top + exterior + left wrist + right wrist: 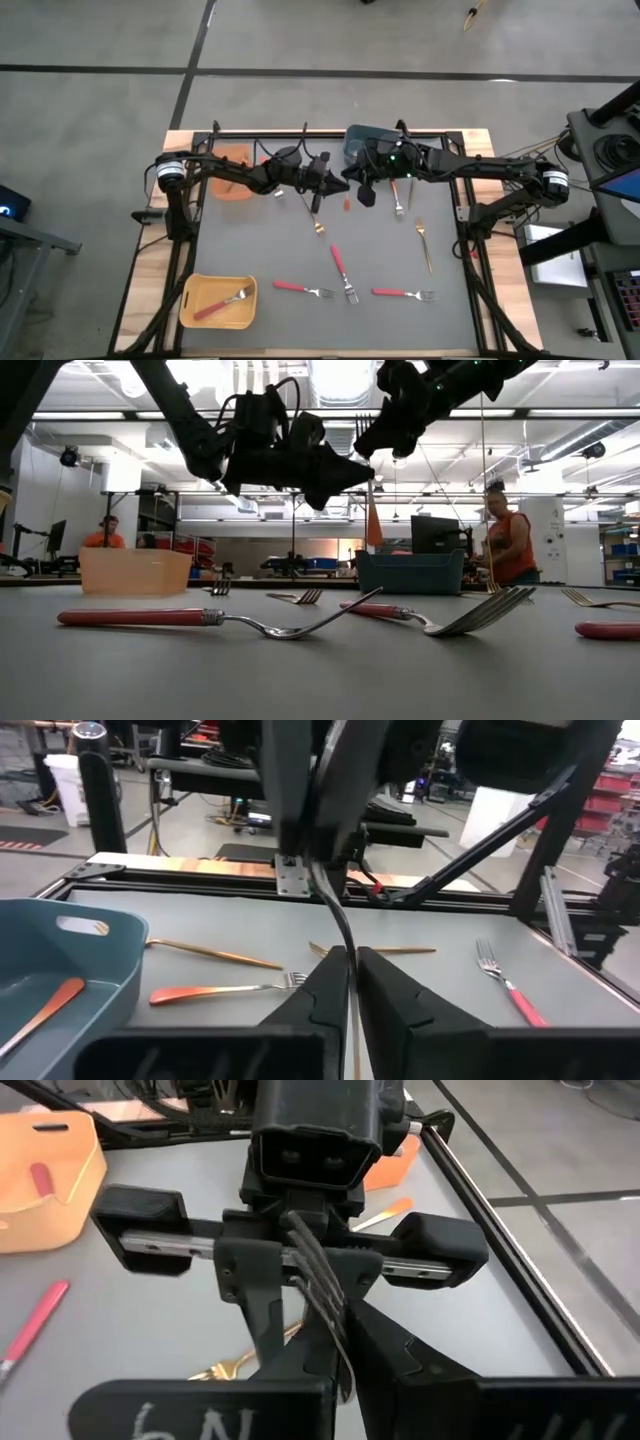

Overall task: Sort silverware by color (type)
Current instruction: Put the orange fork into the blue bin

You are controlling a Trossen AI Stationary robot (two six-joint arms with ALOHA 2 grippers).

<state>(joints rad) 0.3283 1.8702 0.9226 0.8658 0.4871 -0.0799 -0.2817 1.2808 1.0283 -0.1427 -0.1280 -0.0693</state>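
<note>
You are holding one fork [322, 1295] between both grippers above the counter [250, 240]: right gripper [335, 1342] fingers clamped on its tines, left gripper [350, 982] fingers clamped on its neck. Pulling apart unevenly risks dropping it.

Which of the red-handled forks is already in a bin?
The red-handled fork inside the yellow bin, at the high view's lower left. The other three red-handled forks lie loose on the table.

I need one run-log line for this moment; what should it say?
phase: mid-air handover | left gripper: shut on fork | right gripper: shut on same fork | pending: pink-handled forks on table
</note>
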